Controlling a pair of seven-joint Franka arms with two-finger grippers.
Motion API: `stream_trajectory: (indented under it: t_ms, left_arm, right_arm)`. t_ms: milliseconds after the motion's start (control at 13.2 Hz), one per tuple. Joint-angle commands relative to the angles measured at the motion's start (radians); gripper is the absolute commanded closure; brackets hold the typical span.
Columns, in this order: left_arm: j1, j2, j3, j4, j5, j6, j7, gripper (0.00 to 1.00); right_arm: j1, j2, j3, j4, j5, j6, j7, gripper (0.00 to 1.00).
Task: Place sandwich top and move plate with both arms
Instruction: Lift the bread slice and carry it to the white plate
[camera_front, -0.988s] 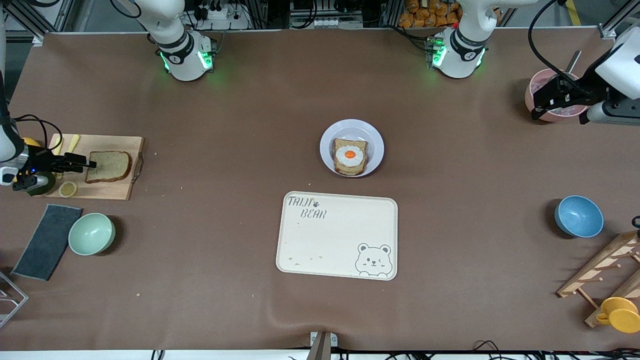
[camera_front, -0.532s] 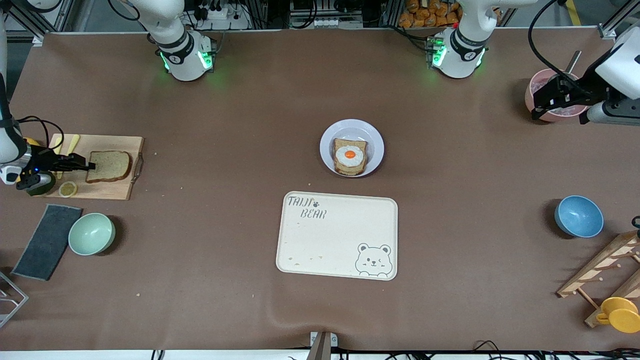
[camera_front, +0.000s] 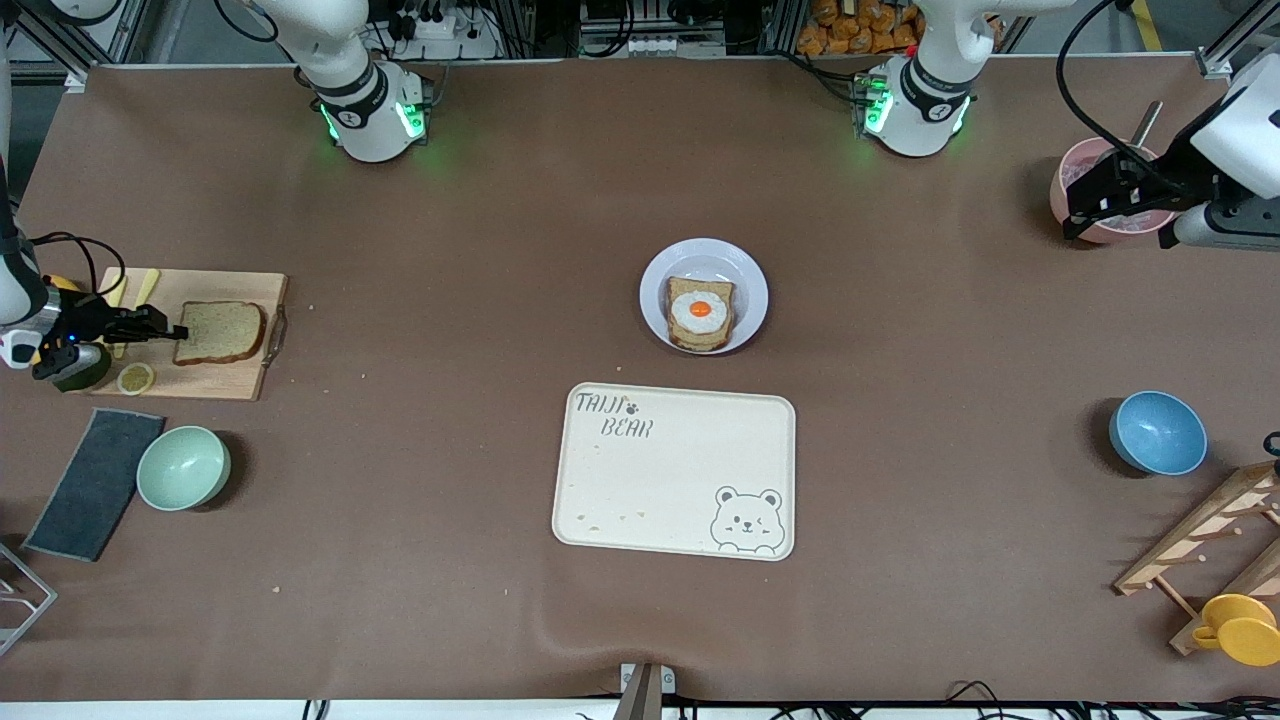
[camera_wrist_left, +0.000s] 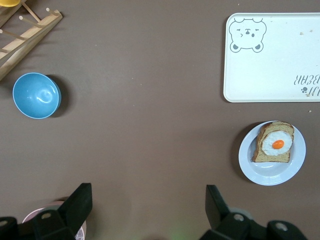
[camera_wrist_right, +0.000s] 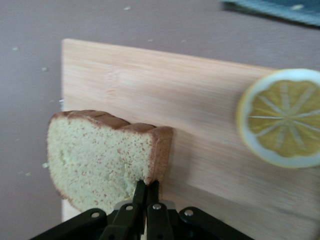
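the right gripper (camera_front: 178, 331) is pinched tight on the crust edge of the sandwich top (camera_front: 220, 332), which sits over the wooden cutting board (camera_front: 200, 383) at the right arm's end of the table. the left gripper (camera_front: 1072, 215) waits with its fingers spread wide over a pink bowl (camera_front: 1078, 172). the plate (camera_front: 747, 275) sits mid-table with the egg-topped bread slice (camera_front: 700, 313), just farther from the front camera than the bear tray (camera_front: 674, 480).

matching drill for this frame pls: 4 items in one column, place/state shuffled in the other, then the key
1. sandwich top
2. plate
3. left gripper
4. right gripper

A. open, over the pink bowl
B. holds bread with a fried egg
C. on the cutting board, edge pinched
D. shut on a bread crust

Pairs: 1-C, 2-B, 3-A, 4-D
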Motion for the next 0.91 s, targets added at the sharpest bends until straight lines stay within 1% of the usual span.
stream_trajectory:
  t_ms: [0, 228, 456, 684, 836]
  left_arm:
    - [0.006, 0.003, -0.001, 0.014, -0.011, -0.016, -0.006, 0.00]
    - [0.003, 0.003, -0.001, 0.014, -0.011, -0.016, -0.007, 0.00]
    - [0.003, 0.003, -0.001, 0.014, -0.011, -0.014, -0.006, 0.00]
    - [0.004, 0.003, -0.001, 0.014, -0.011, -0.014, -0.009, 0.00]
    - [0.003, 0.003, -0.002, 0.014, -0.011, -0.014, -0.009, 0.00]
  right_arm:
    - [0.022, 0.007, 0.008, 0.088, 0.009, -0.138, 0.001, 1.00]
    - [0.076, 0.006, 0.009, 0.201, 0.006, -0.351, 0.097, 1.00]
    - [0.168, -0.007, 0.009, 0.264, 0.007, -0.454, 0.138, 1.00]
    - [0.272, -0.046, 0.011, 0.254, 0.016, -0.500, 0.150, 1.00]
    - [0.335, -0.072, 0.009, 0.242, 0.088, -0.528, 0.246, 1.00]
